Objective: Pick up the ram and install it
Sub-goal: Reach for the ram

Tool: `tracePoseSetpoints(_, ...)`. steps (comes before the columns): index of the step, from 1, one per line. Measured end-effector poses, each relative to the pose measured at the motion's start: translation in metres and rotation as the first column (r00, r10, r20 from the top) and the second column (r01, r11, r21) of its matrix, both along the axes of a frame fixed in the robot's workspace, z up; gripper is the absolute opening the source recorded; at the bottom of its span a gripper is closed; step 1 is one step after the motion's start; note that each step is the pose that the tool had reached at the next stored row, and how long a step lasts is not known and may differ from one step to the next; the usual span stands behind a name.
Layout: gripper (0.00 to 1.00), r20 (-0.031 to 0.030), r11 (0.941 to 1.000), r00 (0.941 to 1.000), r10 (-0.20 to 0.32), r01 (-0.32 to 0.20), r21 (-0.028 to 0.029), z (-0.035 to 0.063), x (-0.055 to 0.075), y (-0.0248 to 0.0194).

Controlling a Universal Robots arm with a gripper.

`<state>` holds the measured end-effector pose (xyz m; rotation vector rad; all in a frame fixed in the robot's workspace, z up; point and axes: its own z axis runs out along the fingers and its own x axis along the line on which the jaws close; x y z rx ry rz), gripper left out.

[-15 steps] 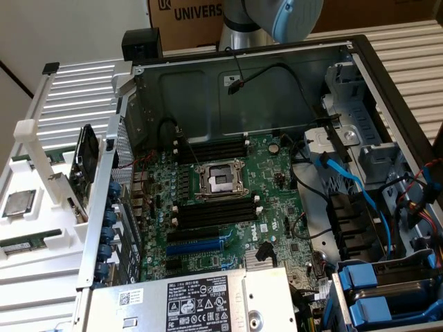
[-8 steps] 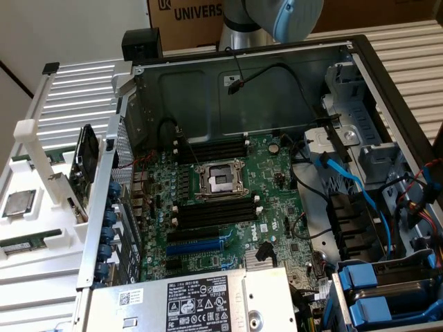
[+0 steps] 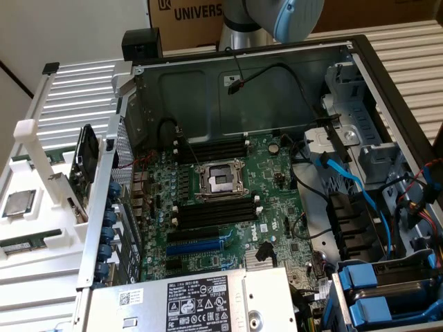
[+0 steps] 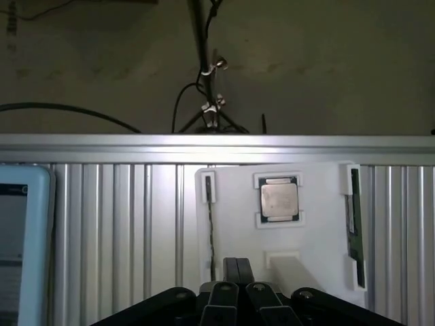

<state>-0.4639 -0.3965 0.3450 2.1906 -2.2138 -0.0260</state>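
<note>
The ribbed metal surface (image 4: 122, 231) carries a white holder (image 4: 312, 231); the ram (image 4: 354, 227) lies seated along its edge, beside the tool (image 4: 238, 272) (fingers together, empty). A misaligned descent could knock it askew.

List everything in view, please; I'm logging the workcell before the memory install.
ram: two, green, in the fixture outside the case, at the exterior view's left
processor chip: one, silver-topped, in the same fixture, apart from the ram
fixture: one, white, on the ribbed metal table
computer case: one, grey, open, centre
motherboard: one, green, inside the case
memory slots: several, black, either side of the processor socket
cables: a few, blue, the exterior view's right
power supply: one, silver, near edge of the case
cardboard box: one, brown, behind the case
arm: one, grey-blue, above the case
end effector: one, black, shut, empty, facing the fixture
</note>
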Motion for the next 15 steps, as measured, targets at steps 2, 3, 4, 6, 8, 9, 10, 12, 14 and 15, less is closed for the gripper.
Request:
tracePoseSetpoints(2, 0.11, 0.0004, 1.0000, 1.0000, 0.001, -0.001, 0.0001, -0.0018, 0.001, -0.0009)
tracePoseSetpoints(3, 0.11, 0.0003, 1.0000, 1.0000, 0.001, -0.001, -0.0001, -0.0023, 0.001, -0.0017)
tracePoseSetpoints(4, 0.11, 0.0006, 1.0000, 1.0000, 0.002, -0.002, 0.0000, -0.0030, 0.001, -0.0026)
tracePoseSetpoints(6, 0.11, 0.0012, 1.0000, 1.0000, 0.004, -0.004, 0.0006, -0.0052, 0.001, -0.0052)
tracePoseSetpoints(8, 0.11, 0.0026, 1.0000, 1.0000, 0.005, -0.005, 0.0005, -0.0081, 0.002, -0.0056)
tracePoseSetpoints(9, 0.11, 0.0030, 1.0000, 1.0000, 0.006, -0.006, 0.0005, -0.0094, 0.002, -0.0056)
tracePoseSetpoints(10, 0.11, 0.0037, 1.0000, 1.0000, 0.007, -0.007, 0.0006, -0.0107, 0.002, -0.0056)
tracePoseSetpoints(12, 0.11, 0.0066, 1.0000, 0.9999, 0.009, -0.009, 0.0006, -0.0147, 0.002, -0.0057)
tracePoseSetpoints(14, 0.11, 0.0082, 0.9999, 0.9999, 0.012, -0.012, 0.0005, -0.0173, 0.003, -0.0058)
tracePoseSetpoints(15, 0.11, 0.0090, 0.9999, 0.9999, 0.013, -0.013, 0.0005, -0.0186, 0.003, -0.0059)
